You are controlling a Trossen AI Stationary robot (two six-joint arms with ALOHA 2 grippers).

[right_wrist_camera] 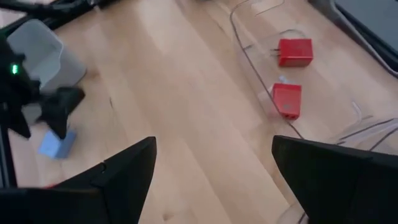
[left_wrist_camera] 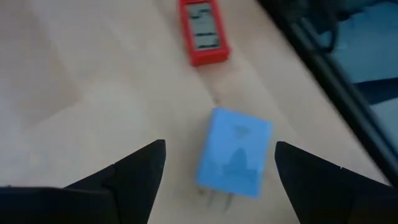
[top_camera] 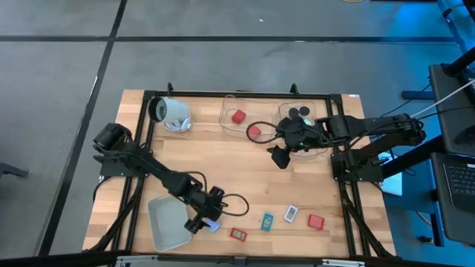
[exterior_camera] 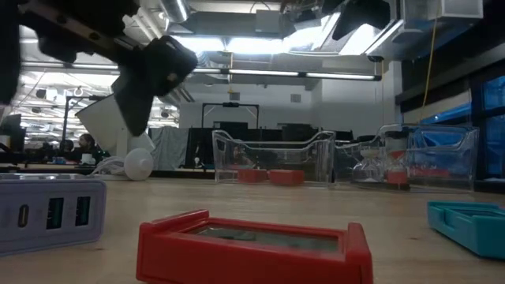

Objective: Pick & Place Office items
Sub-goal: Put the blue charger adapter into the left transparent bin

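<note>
My left gripper (left_wrist_camera: 217, 180) is open and hovers just above a pale blue block (left_wrist_camera: 235, 152) that lies flat on the table between its fingers, untouched; in the high view the block (top_camera: 212, 225) sits near the table's near edge. A red card (left_wrist_camera: 203, 31) lies just beyond it. A teal card (top_camera: 267, 220), a white card (top_camera: 291, 213) and a red block (top_camera: 316, 221) lie along the near edge. My right gripper (top_camera: 280, 157) is open and empty above the table's middle, near the clear bins. Two red blocks (right_wrist_camera: 295, 51) (right_wrist_camera: 287, 99) lie in the left clear bin, and black cylinders (top_camera: 299, 113) in the right one.
A grey-white bin (top_camera: 167, 222) stands right beside my left gripper, toward the table's left. Two clear bins (top_camera: 226, 111) (top_camera: 284, 111) sit at the far side. A large white cylinder with a dark end (top_camera: 169, 113) lies at the far left. Bare wood shows across the table's middle.
</note>
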